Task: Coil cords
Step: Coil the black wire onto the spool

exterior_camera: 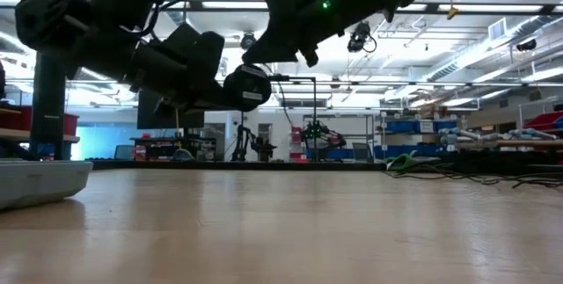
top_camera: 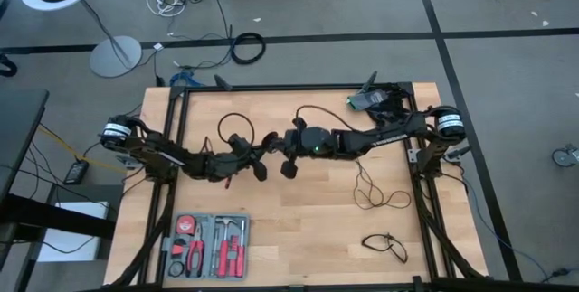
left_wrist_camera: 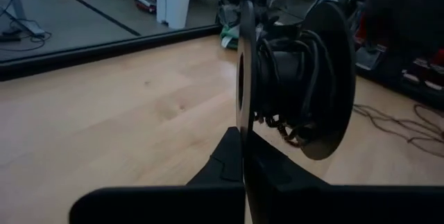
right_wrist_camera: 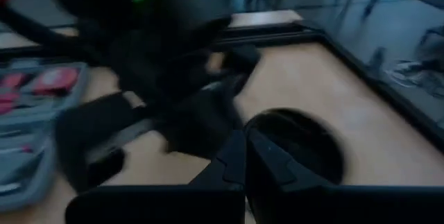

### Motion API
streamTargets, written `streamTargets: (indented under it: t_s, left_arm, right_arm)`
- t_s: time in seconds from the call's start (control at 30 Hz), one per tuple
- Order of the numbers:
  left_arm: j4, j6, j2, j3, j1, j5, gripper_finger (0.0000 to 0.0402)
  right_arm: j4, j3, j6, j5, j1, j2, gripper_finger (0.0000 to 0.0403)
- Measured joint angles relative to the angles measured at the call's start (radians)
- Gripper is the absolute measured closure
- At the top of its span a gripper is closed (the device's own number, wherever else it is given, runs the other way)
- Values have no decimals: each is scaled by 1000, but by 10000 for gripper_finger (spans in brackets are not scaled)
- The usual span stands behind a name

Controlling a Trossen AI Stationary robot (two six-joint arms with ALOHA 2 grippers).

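I have both arms meeting above the middle of the worktop [top_camera: 308,229], well clear of the wood, as the low view shows. My left gripper [top_camera: 256,161] reaches in from the left side with its fingers [left_wrist_camera: 232,165] fully closed, pinching the rim of a black spool [left_wrist_camera: 295,78]. The left wrist view shows dark cord wound around the spool's hub between its two round flanges, with a few loops hanging loose on the underside. My right gripper [top_camera: 289,158] comes in from the right and sits just beside the left one; its fingers [right_wrist_camera: 239,158] are closed together too, and I cannot tell whether they have hold of anything. The right wrist view is blurred, showing a dark round disc [right_wrist_camera: 295,144] just past the fingertips.

A thin black cord [top_camera: 375,193] trails in loose loops on the worktop below the right arm, and a short cord [top_camera: 387,244] lies bunched near the worktop's front right corner, well apart from both grippers. A tool tray [top_camera: 206,244] sits at the front left.
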Motion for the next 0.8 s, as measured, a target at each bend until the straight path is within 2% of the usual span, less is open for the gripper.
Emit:
streamTargets:
  t_s: [0.2, 0.47, 0.63, 0.8]
  left_arm:
    - [10, -1, 0, 18, 10, 1, 402]
    - [81, -1, 0, 11, 10, 4, 402]
    - [262, -6, 0, -71, 10, -1, 402]
    - [444, -26, 0, -187, 10, -1, 402]
  right_arm:
    - [6, 1, 1, -12, 37, 82, 403]
    - [-157, 2, 13, 132, 60, 86, 390]
    - [-272, -14, 110, 107, 33, 82, 376]
    - [-161, -109, 142, 59, 9, 82, 373]
